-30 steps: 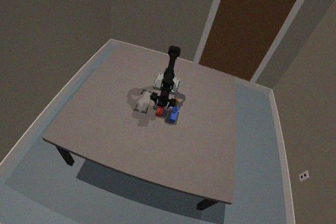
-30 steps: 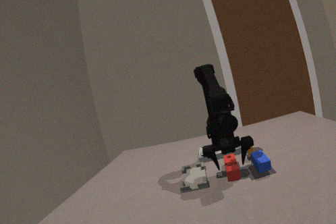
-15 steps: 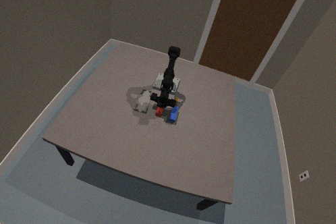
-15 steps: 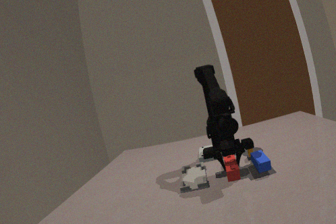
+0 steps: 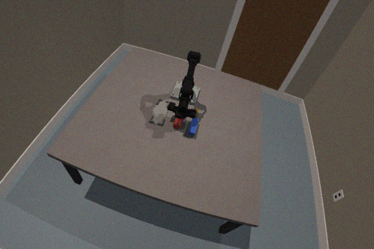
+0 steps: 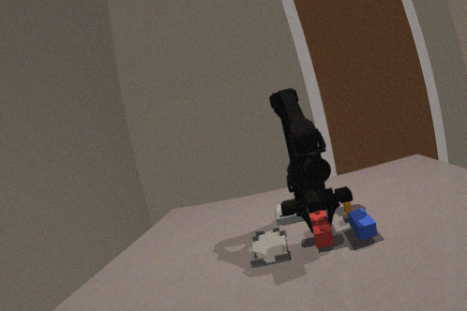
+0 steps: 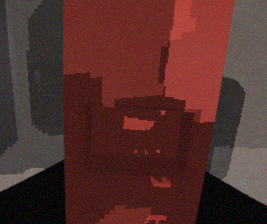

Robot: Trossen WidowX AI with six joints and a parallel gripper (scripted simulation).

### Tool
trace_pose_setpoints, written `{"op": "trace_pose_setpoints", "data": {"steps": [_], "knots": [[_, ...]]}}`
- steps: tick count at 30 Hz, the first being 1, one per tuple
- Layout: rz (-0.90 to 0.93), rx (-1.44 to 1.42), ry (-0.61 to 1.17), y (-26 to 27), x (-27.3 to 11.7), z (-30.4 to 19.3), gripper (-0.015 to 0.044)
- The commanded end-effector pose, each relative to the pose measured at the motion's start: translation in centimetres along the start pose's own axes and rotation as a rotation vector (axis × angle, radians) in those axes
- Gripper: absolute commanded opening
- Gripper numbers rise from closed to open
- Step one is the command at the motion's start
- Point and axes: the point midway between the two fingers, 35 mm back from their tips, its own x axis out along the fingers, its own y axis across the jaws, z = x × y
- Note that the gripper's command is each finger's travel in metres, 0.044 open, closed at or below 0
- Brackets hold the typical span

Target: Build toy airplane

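The red fuselage (image 5: 177, 123) (image 6: 323, 238) (image 7: 119, 45) is held just above the table, with a dark recessed socket showing in the wrist view. My gripper (image 5: 179, 118) (image 6: 322, 224) (image 7: 135, 167) is shut on the fuselage from above, one finger on each side. The fingertips are partly hidden by the red block. The grey jig (image 5: 160, 112) (image 6: 269, 246), with dark raised corners, stands left of the fuselage in the top and exterior views and holds no part. The blue wing (image 5: 194, 127) (image 6: 362, 224) lies to the right. The small orange tail fin (image 5: 197, 111) (image 6: 347, 209) is behind the wing, partly hidden by the gripper.
The pale base plate (image 5: 176, 89) (image 6: 281, 215) of the arm is behind the parts. The wing and tail fin are close to the gripper, on the right in the top and exterior views. The wooden table (image 5: 169, 163) (image 6: 188, 265) extends around the parts.
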Motion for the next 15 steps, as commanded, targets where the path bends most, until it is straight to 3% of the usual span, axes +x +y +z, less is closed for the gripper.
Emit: {"op": "trace_pose_setpoints", "data": {"steps": [1, 15], "knots": [[0.004, 0.002, -0.014, 0.1, -1.3, 0.4, 0.0000], [0.004, 0.002, -0.014, 0.1, -5.7, 0.6, 0.0000]]}}
